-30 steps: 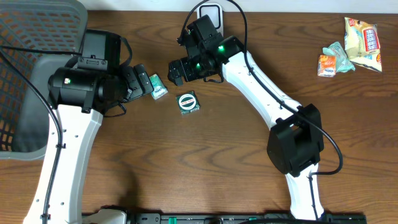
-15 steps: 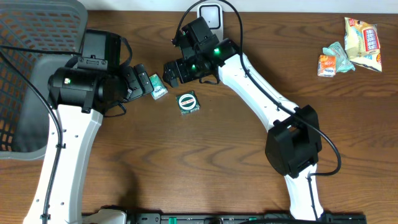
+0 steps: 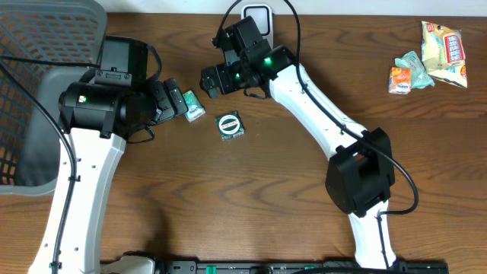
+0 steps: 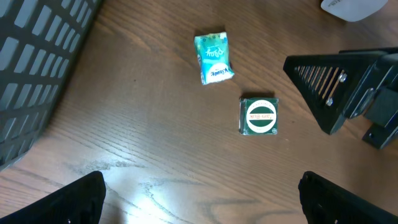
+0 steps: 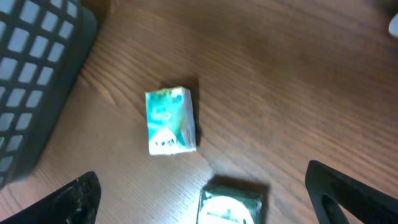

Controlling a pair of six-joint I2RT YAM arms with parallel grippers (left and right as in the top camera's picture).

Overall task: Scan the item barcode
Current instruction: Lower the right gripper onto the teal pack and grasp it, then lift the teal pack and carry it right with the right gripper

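Green square box (image 3: 230,125) lies right of a small teal packet (image 3: 193,106). Left gripper (image 3: 174,100) and right gripper (image 3: 214,81) both gape wide, empty.

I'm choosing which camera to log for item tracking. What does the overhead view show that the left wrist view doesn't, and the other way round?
Only overhead: the snack packets at the table's far right.
Only left wrist: the left end effector seen from its own side, fingertips wide apart at the lower corners with nothing between them.
Both: the teal packet, the square green item beside it, the dark mesh basket, the open right end effector and the wooden table.
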